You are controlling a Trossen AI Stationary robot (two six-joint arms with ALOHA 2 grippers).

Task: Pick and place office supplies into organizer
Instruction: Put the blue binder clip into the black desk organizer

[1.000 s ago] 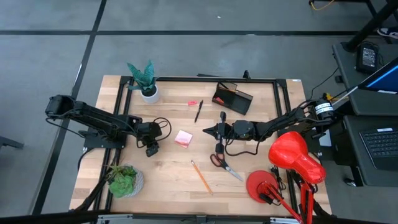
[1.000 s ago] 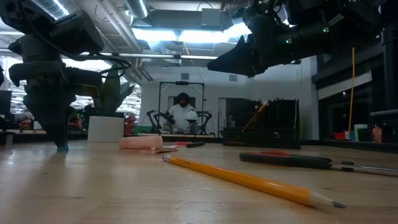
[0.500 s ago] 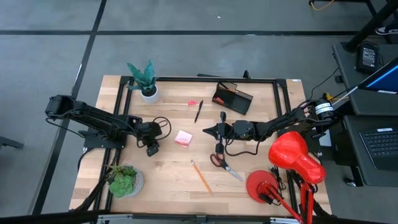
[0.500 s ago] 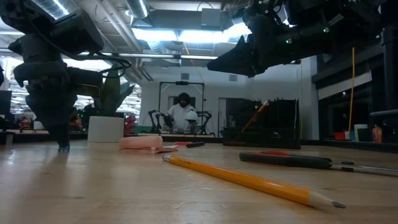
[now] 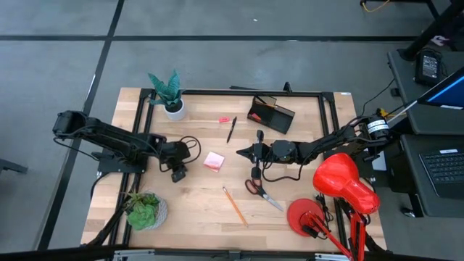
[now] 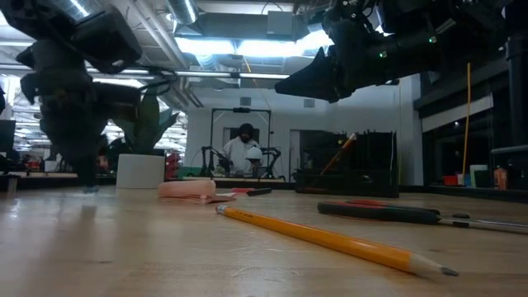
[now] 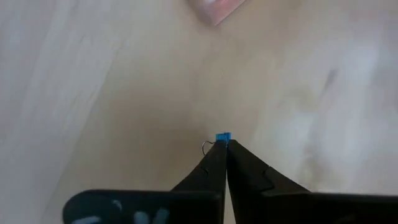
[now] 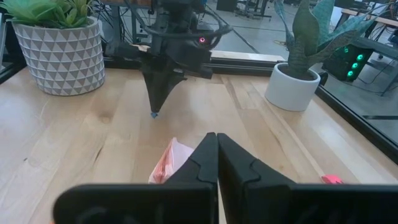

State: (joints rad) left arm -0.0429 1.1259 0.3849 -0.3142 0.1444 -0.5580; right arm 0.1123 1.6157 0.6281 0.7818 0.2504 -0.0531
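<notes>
My left gripper [image 5: 177,175] stands at the table's left middle, pointing steeply down, shut on a tiny blue clip [image 7: 222,137] with a thin wire loop [image 7: 206,147]. The right wrist view shows that gripper [image 8: 153,113] too. My right gripper [image 5: 241,153] hovers shut above the table's middle, nearly level, holding nothing. A pink sticky-note pad [image 5: 213,161] lies flat between the two grippers. On the table are a pencil [image 5: 234,206], red-handled scissors [image 5: 262,193], a black pen [image 5: 231,130] and a red eraser [image 5: 224,119]. The black organizer [image 5: 271,114] stands at the far middle. My left gripper pinches the blue clip's body [image 7: 222,140] at the very ends of its two fingers. The fingers come from above, slanting down. The clip sticks out past the fingertips close over the wood; whether it still touches the table, I cannot tell.
A white pot with a green plant [image 5: 173,107] stands at the far left. A patterned pot with a plant [image 5: 147,212] is at the near left. A red desk lamp [image 5: 341,190] fills the near right corner. Bare wood lies around the left gripper.
In the low view my left gripper's tip, with the blue speck at its end, has come up a little from the table and now shows blurred.
</notes>
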